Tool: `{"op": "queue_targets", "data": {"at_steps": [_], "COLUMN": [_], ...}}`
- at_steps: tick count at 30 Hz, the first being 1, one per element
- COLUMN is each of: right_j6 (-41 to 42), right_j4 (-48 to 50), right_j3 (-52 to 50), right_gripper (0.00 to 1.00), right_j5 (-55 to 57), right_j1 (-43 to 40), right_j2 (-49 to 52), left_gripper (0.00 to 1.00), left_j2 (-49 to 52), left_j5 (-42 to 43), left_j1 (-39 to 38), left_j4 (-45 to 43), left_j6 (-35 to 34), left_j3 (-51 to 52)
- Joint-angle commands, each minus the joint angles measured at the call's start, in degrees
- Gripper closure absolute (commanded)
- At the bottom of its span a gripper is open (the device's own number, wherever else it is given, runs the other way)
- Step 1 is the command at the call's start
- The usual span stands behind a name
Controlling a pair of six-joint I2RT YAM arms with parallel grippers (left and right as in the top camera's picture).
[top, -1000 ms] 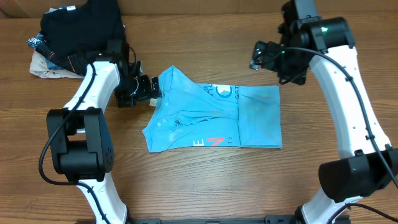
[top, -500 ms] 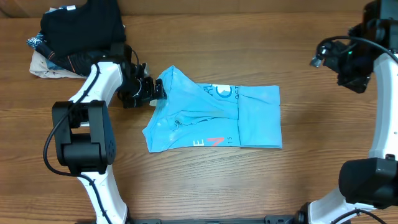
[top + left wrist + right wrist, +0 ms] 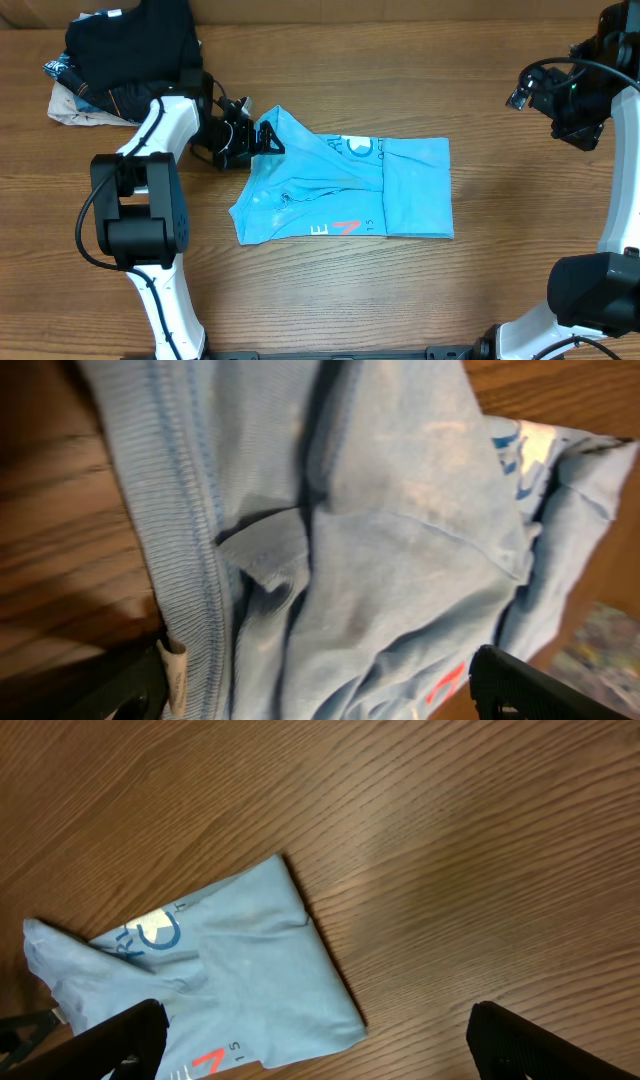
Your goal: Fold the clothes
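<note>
The blue T-shirt (image 3: 350, 190) lies half-folded on the table (image 3: 400, 300), its bunched ribbed edge between the spread jaws of the left gripper (image 3: 266, 138), placed apparently to pinch it for a fold; the right gripper (image 3: 532, 95), also spread and empty, hangs well clear.

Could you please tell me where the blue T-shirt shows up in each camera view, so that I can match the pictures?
Overhead: the T-shirt lies crumpled near the middle of the picture, slightly left of centre.
Left wrist: the T-shirt fills most of the picture, seen close up.
Right wrist: the T-shirt sits in the lower left.
Shared landmark: the red lettering near one edge of the shirt shows in all three.
</note>
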State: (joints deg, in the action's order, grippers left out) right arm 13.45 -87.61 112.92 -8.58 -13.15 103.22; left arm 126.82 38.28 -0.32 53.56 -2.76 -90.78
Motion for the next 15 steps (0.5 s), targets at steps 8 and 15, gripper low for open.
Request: {"op": "queue_targets", "data": {"at_steps": [8,15], "right_j6": [-0.44,-0.44], "right_j4": [0.68,0.70], "right_j3": [-0.48,-0.48], "right_gripper": [0.00,0.00], "right_j5": [-0.31,-0.31], "right_j1": [-0.11,-0.11], "right_j2": [-1.84,-1.84], "left_gripper": [0.07,0.18], "left_j2": [8.55,8.55], "left_j5": [-4.00,-8.63], "left_j1": [-4.44,-5.99], "left_j4": [1.05,1.42], "left_j6": [1.49,0.83], "left_j3": [4.07,4.07]}}
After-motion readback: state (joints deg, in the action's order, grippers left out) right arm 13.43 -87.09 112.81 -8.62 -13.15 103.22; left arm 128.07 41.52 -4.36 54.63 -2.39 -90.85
